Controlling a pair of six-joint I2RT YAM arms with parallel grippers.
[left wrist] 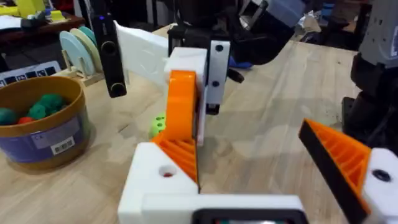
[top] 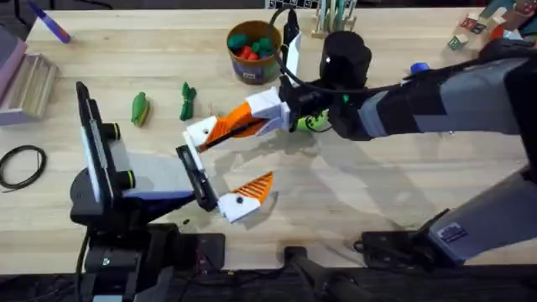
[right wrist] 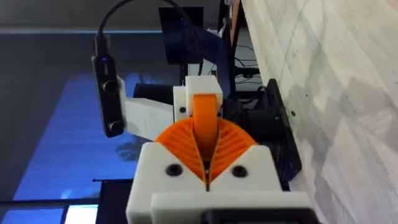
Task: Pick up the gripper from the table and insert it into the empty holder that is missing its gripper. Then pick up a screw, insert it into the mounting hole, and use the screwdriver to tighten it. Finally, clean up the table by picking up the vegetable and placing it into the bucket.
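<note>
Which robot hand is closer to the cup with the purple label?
Right. The right gripper sits just below the bucket; the left gripper hangs farther toward the near edge.

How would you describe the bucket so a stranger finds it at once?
On the wooden table, look to the far edge, near the middle. There stands a round brown-orange bucket with a purple label band, green and red pieces inside. The green vegetables left of it lie loose on the wood.

Even bright light, soft shadows on table (top: pixel 352 201); near parts blurred.
</note>
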